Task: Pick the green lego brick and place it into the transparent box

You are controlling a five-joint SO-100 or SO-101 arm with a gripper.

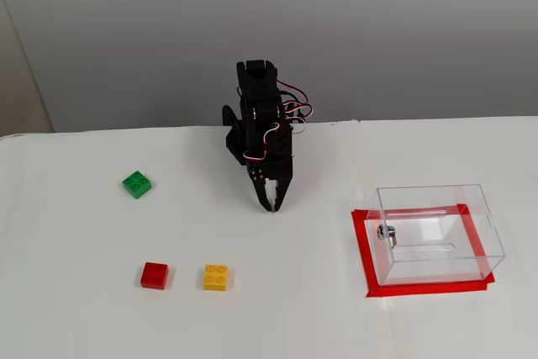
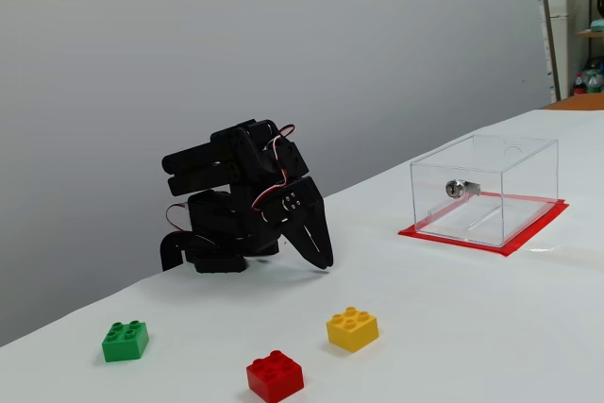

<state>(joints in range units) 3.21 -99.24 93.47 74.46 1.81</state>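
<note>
The green lego brick (image 1: 137, 184) (image 2: 125, 340) lies on the white table, to the left in both fixed views. The transparent box (image 1: 435, 233) (image 2: 484, 188) stands empty on a red taped square at the right. My black gripper (image 1: 271, 205) (image 2: 324, 262) is folded down near the arm's base, fingertips together just above the table. It holds nothing. It is well to the right of the green brick and left of the box.
A red brick (image 1: 154, 276) (image 2: 275, 376) and a yellow brick (image 1: 215, 277) (image 2: 352, 327) lie side by side in front of the arm. The white table (image 1: 294, 308) ends at a grey wall behind the arm.
</note>
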